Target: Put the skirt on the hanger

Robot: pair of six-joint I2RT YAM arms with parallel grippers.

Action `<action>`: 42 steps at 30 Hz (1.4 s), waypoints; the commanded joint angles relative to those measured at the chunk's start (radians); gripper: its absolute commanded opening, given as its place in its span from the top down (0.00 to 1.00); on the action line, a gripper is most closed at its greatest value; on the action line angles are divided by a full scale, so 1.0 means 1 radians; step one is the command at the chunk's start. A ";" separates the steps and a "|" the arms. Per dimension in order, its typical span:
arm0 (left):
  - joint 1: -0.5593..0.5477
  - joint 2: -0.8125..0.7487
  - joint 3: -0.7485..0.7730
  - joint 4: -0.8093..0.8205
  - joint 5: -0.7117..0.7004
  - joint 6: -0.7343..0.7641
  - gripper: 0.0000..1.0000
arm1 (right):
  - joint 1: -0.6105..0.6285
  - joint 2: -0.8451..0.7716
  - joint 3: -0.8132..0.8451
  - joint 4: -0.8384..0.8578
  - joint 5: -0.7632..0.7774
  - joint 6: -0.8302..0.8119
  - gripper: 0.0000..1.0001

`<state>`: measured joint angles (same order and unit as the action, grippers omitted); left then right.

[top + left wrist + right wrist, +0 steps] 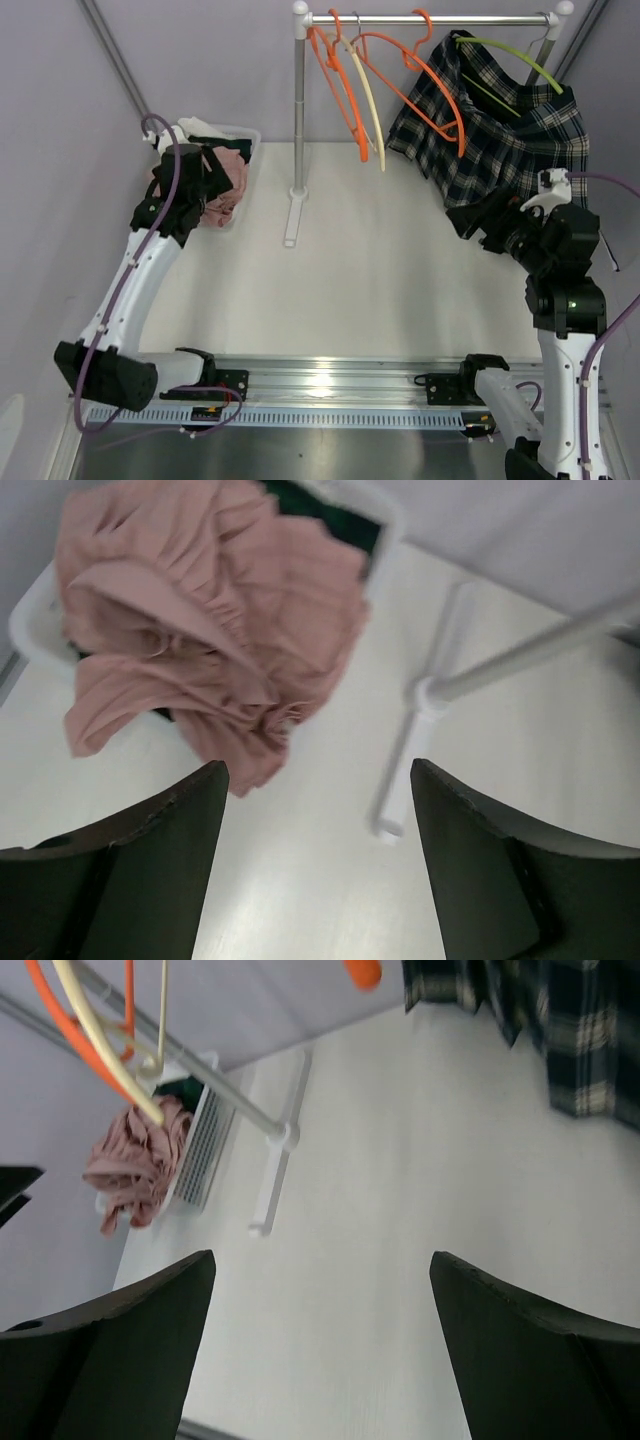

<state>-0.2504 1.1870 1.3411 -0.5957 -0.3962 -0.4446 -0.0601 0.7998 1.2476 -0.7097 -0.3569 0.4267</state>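
The plaid skirt (500, 130) hangs draped over the green hanger (510, 55) at the right end of the rack (299, 110), so it looks finished. Below that end, the right gripper (322, 1260) is spread wide and empty. Left of the rack, the left gripper (318, 780) is less widely open and empty over the pink garment (200, 620) spilling from the basket (245, 133). The bare table (370, 280) in front of the rack gives free room, though the orange hangers (345, 80) crowd its left half.

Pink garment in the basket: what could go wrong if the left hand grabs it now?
The pink garment spills over the basket rim, so the open left hand may pinch the rim and drag the basket. Dark clothing lies beneath it; a deep grab could lift both. The rack foot stands close by; a careless swing might knock it.
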 commanded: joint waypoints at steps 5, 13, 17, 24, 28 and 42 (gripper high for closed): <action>0.197 0.173 -0.056 0.128 0.019 -0.172 0.23 | 0.049 -0.089 -0.138 0.000 -0.077 0.026 0.05; 0.296 0.404 0.061 0.134 0.065 -0.206 0.27 | 0.052 -0.109 -0.217 -0.007 -0.100 -0.016 0.06; 0.318 0.465 0.062 0.180 0.089 -0.227 0.28 | 0.054 -0.108 -0.231 -0.002 -0.099 -0.031 0.05; 0.319 0.563 0.115 0.214 0.100 -0.207 0.32 | 0.054 -0.100 -0.246 0.003 -0.110 -0.037 0.06; 0.323 0.576 0.130 0.244 0.120 -0.194 0.54 | 0.055 -0.102 -0.254 0.007 -0.097 -0.042 0.08; 0.274 0.409 0.027 0.301 0.304 -0.134 1.00 | 0.057 -0.068 -0.250 0.058 -0.114 -0.023 0.11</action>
<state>0.0601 1.7294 1.4036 -0.3614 -0.1570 -0.6136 -0.0082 0.7277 0.9836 -0.7094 -0.4541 0.4038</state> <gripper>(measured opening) 0.009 0.892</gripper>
